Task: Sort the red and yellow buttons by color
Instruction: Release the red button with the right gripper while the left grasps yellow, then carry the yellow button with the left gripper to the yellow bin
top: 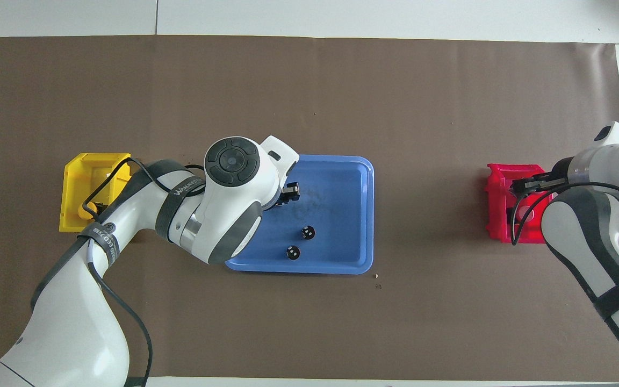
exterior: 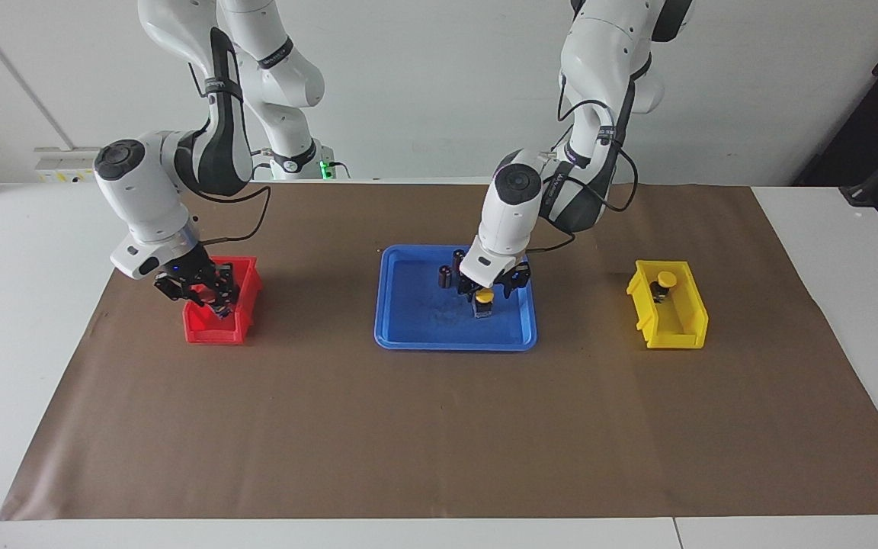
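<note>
Left gripper (exterior: 485, 290): down in the blue tray (exterior: 408, 335), fingers astride a yellow button (exterior: 484, 302); whether they grip it, I cannot tell.
Right gripper (exterior: 214, 299): partly open inside the red bin (exterior: 214, 329) (contents hidden).
Yellow bin (exterior: 675, 324): holds another yellow button (exterior: 665, 280).
Dark cylinders (top: 300, 242): in the tray.

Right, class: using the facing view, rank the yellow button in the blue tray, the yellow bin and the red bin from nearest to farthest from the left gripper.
1. Yellow button: in the blue tray, right at the left gripper.
2. Yellow bin: toward the left arm's end of the table.
3. Red bin: toward the right arm's end, under the right gripper.
</note>
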